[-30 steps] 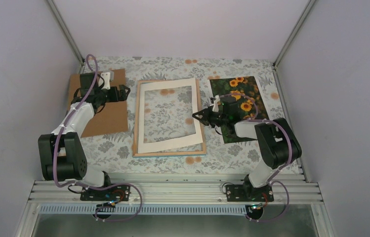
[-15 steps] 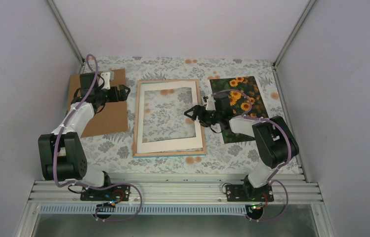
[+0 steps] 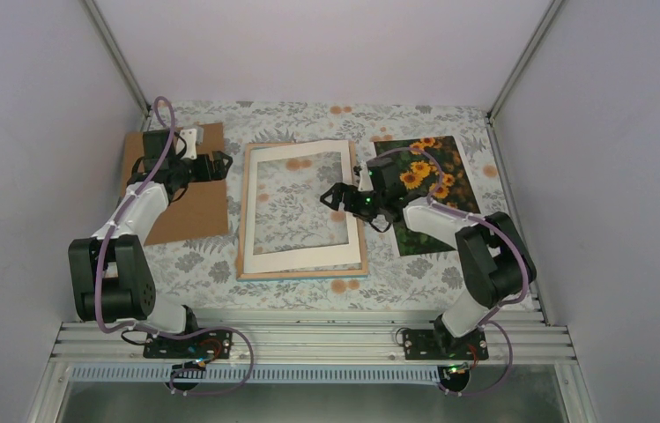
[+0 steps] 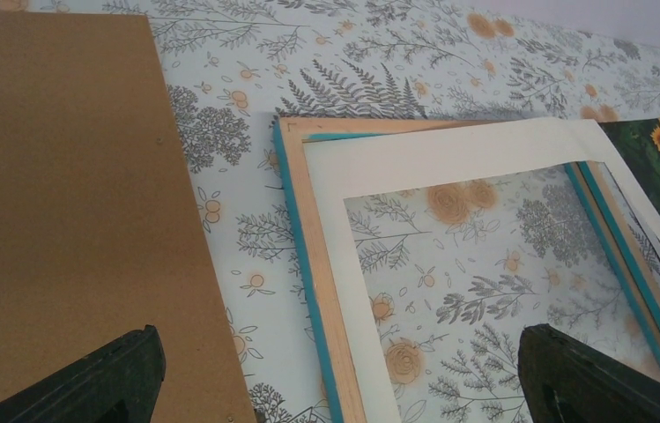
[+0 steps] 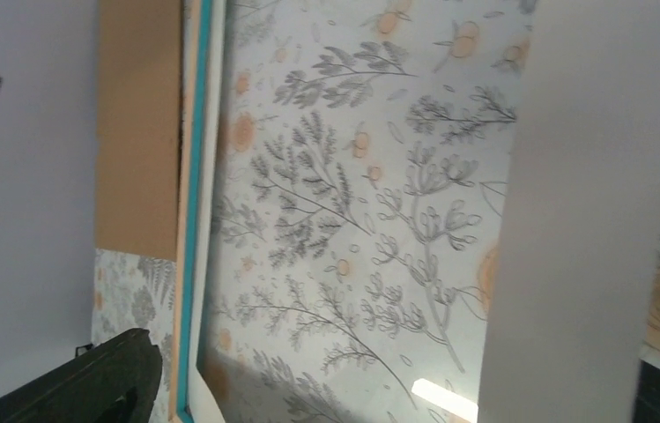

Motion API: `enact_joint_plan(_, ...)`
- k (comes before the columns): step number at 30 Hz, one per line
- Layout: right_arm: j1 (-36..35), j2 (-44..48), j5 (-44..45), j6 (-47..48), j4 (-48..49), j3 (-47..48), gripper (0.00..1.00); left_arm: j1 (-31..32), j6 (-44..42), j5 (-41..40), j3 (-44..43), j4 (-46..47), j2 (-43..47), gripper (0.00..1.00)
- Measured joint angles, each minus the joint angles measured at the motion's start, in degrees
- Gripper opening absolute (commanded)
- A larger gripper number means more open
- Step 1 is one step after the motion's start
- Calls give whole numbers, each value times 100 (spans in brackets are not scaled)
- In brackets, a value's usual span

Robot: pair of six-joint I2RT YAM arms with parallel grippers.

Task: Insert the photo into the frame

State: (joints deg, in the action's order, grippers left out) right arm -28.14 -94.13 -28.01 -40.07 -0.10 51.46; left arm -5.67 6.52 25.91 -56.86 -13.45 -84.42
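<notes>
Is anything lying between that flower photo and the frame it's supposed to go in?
Nothing lies on the table between the photo and the frame. Only the right arm's open tool hangs above the frame's right side, where a white mat sits crooked over that rail.

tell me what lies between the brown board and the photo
The frame, a white mat lying on it, sits between the brown board and the photo; the top view shows it.
</notes>
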Motion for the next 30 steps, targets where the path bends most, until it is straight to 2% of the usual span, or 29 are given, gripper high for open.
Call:
enact_joint_plan(16,-81,66,925,289,-1071,446,100,0,17,2,0,94,0,100)
enact_joint_plan(30,-295,90,931,365,-1086,442,100,-2,17,0,0,92,0,100)
